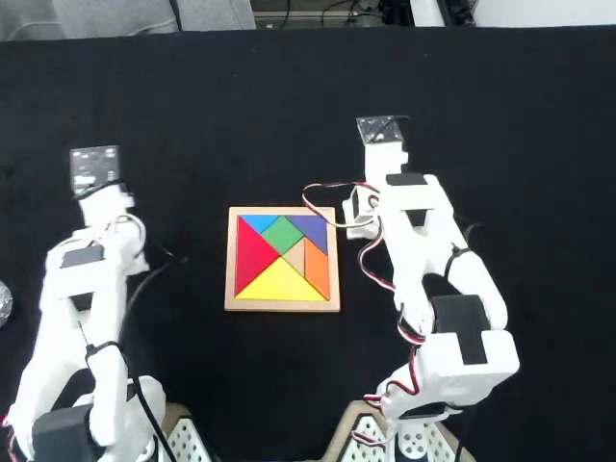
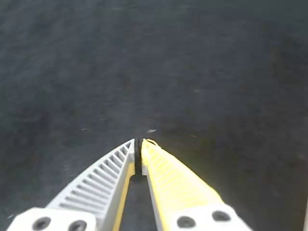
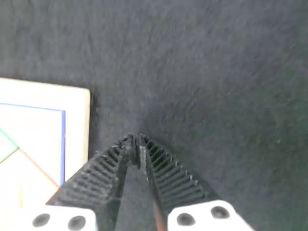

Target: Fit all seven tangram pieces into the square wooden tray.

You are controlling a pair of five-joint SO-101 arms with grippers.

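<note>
The right gripper (image 3: pixel 136 140) has its jaws pressed together with nothing between them, tips down at the black cloth (image 3: pixel 216 72). The square wooden tray (image 3: pixel 48 92) lies just beside those tips without touching them, and all seven tangram pieces (image 1: pixel 279 282) sit fitted inside it, filling the square. The left gripper (image 2: pixel 140 144) likewise has its jaws closed on nothing, over bare cloth well apart from the tray.
</note>
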